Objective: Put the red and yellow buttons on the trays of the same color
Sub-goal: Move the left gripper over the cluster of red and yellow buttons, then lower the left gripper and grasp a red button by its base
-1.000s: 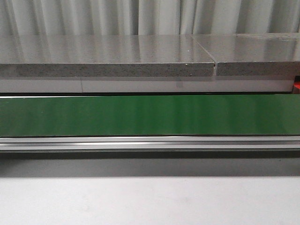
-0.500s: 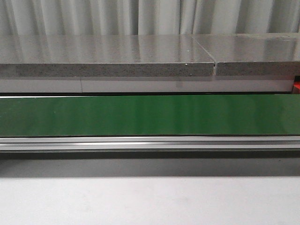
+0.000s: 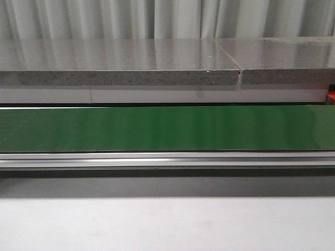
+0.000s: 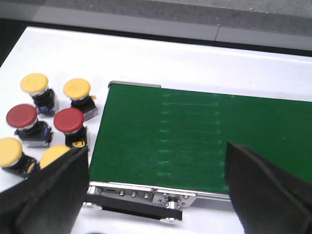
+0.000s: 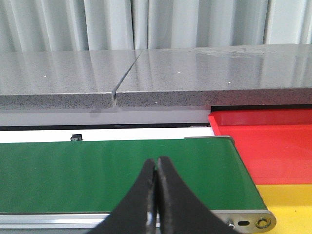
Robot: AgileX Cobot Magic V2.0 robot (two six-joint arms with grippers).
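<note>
In the left wrist view, several buttons stand on the white table beside the end of the green belt [image 4: 195, 136]: two red buttons [image 4: 21, 117] [image 4: 68, 120] and several yellow buttons [image 4: 34, 84] [image 4: 76, 88] [image 4: 9, 150]. My left gripper [image 4: 156, 187] hangs open over the belt's end, nothing between its fingers [image 4: 46, 195]. In the right wrist view my right gripper [image 5: 156, 163] is shut and empty over the belt [image 5: 97, 170]. The red tray [image 5: 273, 146] and yellow tray [image 5: 287, 204] lie past the belt's other end. Neither gripper shows in the front view.
The green conveyor belt [image 3: 167, 128] runs across the front view with an aluminium rail [image 3: 167, 159] along its near side. A grey stone counter [image 3: 120, 63] and pale curtains [image 3: 167, 18] stand behind it. White table [image 3: 167, 225] lies in front.
</note>
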